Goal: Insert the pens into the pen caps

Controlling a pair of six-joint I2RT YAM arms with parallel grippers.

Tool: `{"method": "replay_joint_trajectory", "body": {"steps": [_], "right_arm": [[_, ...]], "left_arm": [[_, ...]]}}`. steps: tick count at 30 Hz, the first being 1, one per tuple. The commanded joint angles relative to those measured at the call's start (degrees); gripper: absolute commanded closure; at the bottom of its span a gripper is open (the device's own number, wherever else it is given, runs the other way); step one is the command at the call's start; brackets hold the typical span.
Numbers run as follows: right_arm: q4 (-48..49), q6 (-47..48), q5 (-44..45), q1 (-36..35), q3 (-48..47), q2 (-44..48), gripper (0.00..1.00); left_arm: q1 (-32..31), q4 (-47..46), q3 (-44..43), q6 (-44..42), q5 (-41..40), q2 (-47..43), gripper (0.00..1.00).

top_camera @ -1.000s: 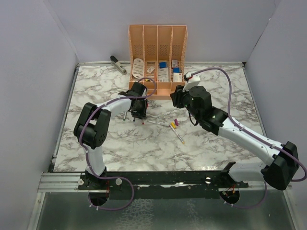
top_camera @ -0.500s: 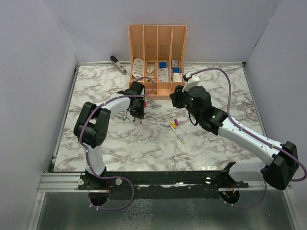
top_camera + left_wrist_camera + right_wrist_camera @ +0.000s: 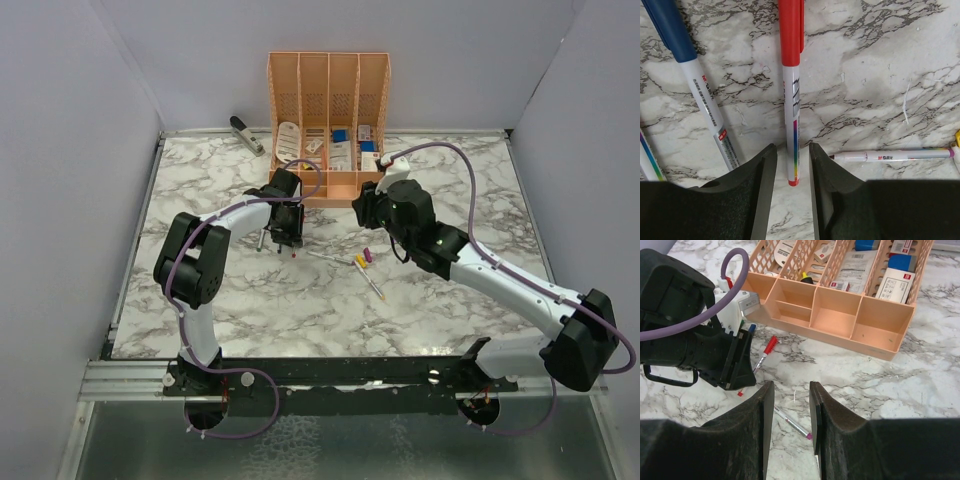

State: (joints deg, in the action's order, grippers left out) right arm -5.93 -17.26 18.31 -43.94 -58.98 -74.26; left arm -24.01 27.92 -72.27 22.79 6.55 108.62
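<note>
A pen with a red cap point(image 3: 789, 30) on it lies on the marble, its white barrel point(image 3: 791, 125) running down between my left gripper's jaws. My left gripper point(image 3: 791, 155) is open, with a thin gap on each side of the barrel's red end. A blue-capped pen point(image 3: 705, 105) lies to its left. An uncapped purple-ended pen point(image 3: 890, 155) lies to the right, also below my right gripper point(image 3: 790, 390), which is open and empty above the table. In the top view a purple cap point(image 3: 367, 254) and a yellow-ended pen point(image 3: 369, 277) lie between the arms.
The peach organizer point(image 3: 328, 100) with white and blue items stands at the back, close behind both grippers. A grey-black stapler point(image 3: 245, 133) lies at the back left. My left gripper's black body point(image 3: 715, 355) sits just left of my right gripper.
My right gripper has shifted slightly down. My left gripper has edged slightly back along the red pen.
</note>
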Motion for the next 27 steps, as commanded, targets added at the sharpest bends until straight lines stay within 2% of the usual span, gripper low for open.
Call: {"method": "replay_joint_trajectory", "body": {"steps": [1,8,15,27], "right_arm": [[-1.03,2.04,-0.37,-0.44,-1.22,-0.5,0.66],[-4.38,4.33,-0.81,-0.44,0.76,-1.53,0.66],[-9.5,8.51,-12.82,-0.44,0.24,-8.53,0.62],[-8.44,14.42,-24.21,-0.44,-4.91,-20.39,0.59]], "left_arm": [[0.37,0.36,-1.21,-0.11,0.79,-1.18,0.64],[0.36,0.38,-2.59,0.45,3.37,-5.83,0.64],[0.52,1.07,-2.25,0.65,1.24,-10.89,0.63],[6.17,0.75,8.41,1.6,-1.13,-19.27,0.61]]}}
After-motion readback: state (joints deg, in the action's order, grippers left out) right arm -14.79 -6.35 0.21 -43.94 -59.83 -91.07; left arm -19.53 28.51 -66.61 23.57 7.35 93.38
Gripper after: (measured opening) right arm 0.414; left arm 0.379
